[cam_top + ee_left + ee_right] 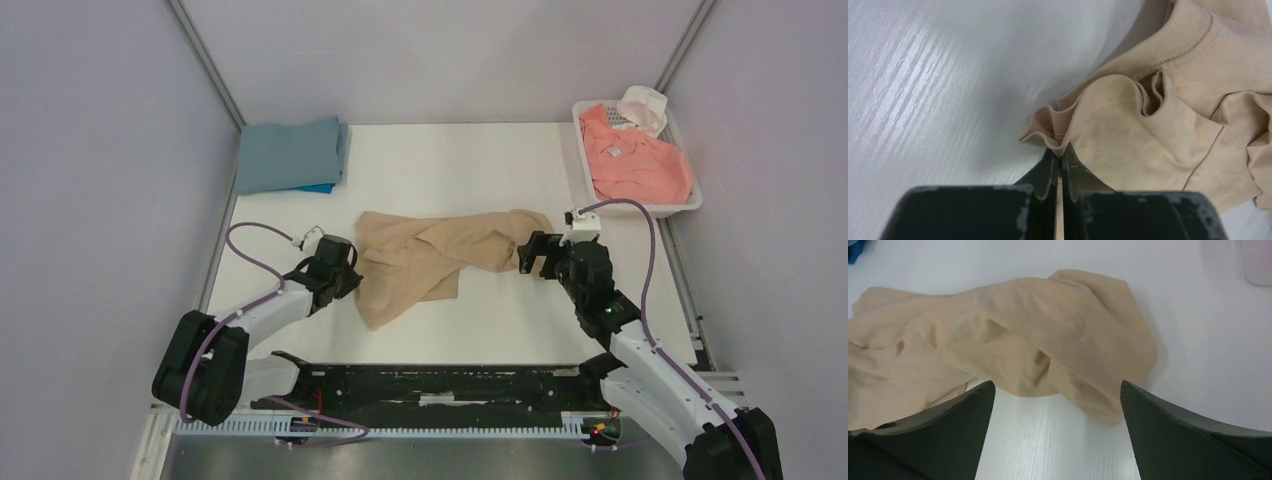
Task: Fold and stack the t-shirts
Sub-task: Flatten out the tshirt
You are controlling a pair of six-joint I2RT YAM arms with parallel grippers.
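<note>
The tan t-shirt (425,262) lies crumpled in the middle of the table (480,160), bunched into a long heap with one lobe reaching toward the near edge. The left gripper (1060,150) is clamped on a small pinch of stitched edge at the shirt's left end, its jaws pressed together with only a thin fold between them. The right gripper (1056,384) hangs just at the right end with its fingers wide apart and holding nothing, the cloth's rounded corner lying ahead of them. The step in hand looks like spreading the shirt flat before any fold, so the right side needs a grasp as sound as the left. It would do best to close on a single outer edge of that right lobe rather than the thick middle, since a pinch through several layers would likely drag the heap along instead of opening it. With both ends held, a gentle pull apart, low over the table, should draw the wrinkles out, though the left pinch is small and could slip under a hard tug. The stack seems to be at the far left corner, where a grey-blue shirt (292,153) lies folded on a bright blue one (318,188); a salmon-pink shirt (635,165) sits in the white basket (690,208) at the far right.
</note>
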